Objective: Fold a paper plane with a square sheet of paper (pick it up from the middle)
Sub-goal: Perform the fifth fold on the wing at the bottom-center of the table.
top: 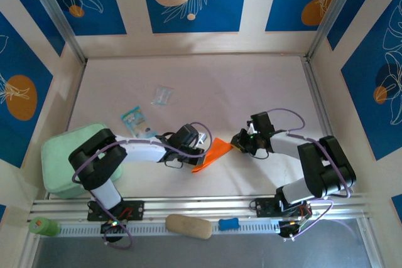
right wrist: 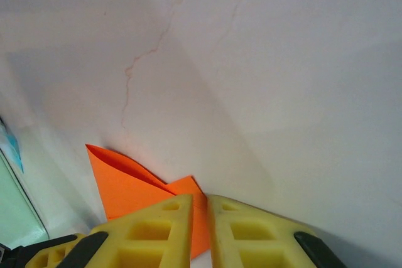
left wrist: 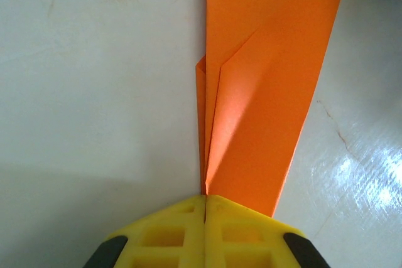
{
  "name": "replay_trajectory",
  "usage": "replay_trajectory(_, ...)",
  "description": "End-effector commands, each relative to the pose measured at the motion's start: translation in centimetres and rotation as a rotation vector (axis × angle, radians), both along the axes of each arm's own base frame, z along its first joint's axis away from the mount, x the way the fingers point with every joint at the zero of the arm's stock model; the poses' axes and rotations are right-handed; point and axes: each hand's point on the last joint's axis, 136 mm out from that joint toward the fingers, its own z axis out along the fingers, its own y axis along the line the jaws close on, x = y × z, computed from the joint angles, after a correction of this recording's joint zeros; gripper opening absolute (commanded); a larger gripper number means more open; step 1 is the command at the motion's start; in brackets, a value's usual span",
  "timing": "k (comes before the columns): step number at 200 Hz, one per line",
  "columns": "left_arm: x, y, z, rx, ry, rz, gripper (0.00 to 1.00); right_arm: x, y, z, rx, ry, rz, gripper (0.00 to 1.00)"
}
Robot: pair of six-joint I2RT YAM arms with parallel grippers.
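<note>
A green bottle-like object (top: 41, 226) lies at the far left end of the front rail (top: 151, 206). A mint green pad (top: 66, 155) sits just above it on the pale table (top: 207, 80). A blue-and-white packet (top: 132, 119) lies flat beside the pad; what it holds cannot be told. A clear wrapper (top: 162, 95) rests farther back, apart from both arms.

The left arm (top: 135, 149) reaches across in front of the packet toward the table's middle. The left gripper (top: 202, 144) has its yellow fingers (left wrist: 166, 233) pressed together on the folded edge of the orange paper (top: 210, 154). The left wrist view shows the seam of that grip (left wrist: 205, 198) closed tight on the crease. From there the orange paper (left wrist: 270, 92) runs away as a long creased strip with an angled flap folded over it.

The paper lies near the table's centre, between the two grippers, a narrow wedge slanting from lower left to upper right. At its upper right tip the right gripper (top: 237, 144) meets it. In the right wrist view its fingers (right wrist: 251, 230) stand nearly together (right wrist: 200, 200), with the paper's edge (right wrist: 125, 183) in the slim gap between them.

On the front rail lie a tan oblong object (top: 188, 226) and, to its right, a small blue one (top: 229, 223), both well clear of the paper.
</note>
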Motion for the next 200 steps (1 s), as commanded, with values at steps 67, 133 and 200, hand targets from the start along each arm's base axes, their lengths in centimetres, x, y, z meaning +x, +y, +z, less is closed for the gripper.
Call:
replay_trajectory(67,-4.9,2.2,-3.4,0.118,0.151,-0.039,0.06,-1.6,0.4,5.1,0.061,-0.184,0.017,0.21)
replay_trajectory(133,-4.5,1.8,-2.9,0.102,0.136,-0.031,0.07,-3.4,7.5,4.4,0.124,-0.121,0.244,0.08)
replay_trajectory(200,-4.8,1.2,-0.5,0.024,0.121,-0.044,0.15,-4.9,6.6,-1.4,-0.021,0.044,0.282,0.05)
